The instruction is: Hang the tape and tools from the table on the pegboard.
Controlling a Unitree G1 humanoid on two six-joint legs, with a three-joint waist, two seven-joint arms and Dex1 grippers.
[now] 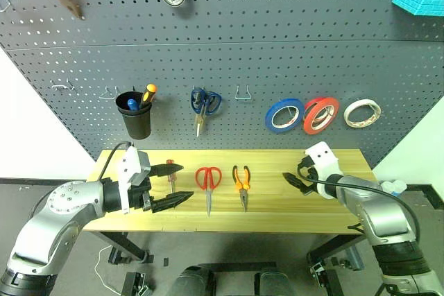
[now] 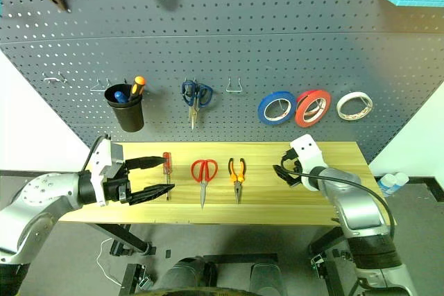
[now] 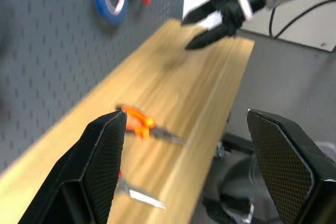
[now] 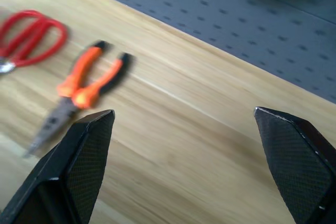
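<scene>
The red tape (image 1: pixel 320 114) hangs on the pegboard (image 1: pixel 277 46) between a blue and a white roll. On the table (image 1: pixel 277 214) lie the screwdriver (image 1: pixel 170 171), the red-handled scissors (image 1: pixel 208 181) and the pliers (image 1: pixel 241 182), side by side. My left gripper (image 1: pixel 186 182) is open and empty above the table's left part, its fingers partly covering the screwdriver. My right gripper (image 1: pixel 294 181) is open and empty over the table's right part, right of the pliers (image 4: pixel 86 82). In the left wrist view the pliers (image 3: pixel 137 121) lie ahead and the right gripper (image 3: pixel 220 19) is beyond them.
On the pegboard hang a blue tape roll (image 1: pixel 284 114), a white tape roll (image 1: pixel 362 112), blue-handled scissors (image 1: pixel 205 104) and a black cup (image 1: pixel 134 116) with an orange-handled screwdriver. A bare hook (image 1: pixel 241 93) is between the scissors and the rolls; more hooks (image 1: pixel 107 93) are further left.
</scene>
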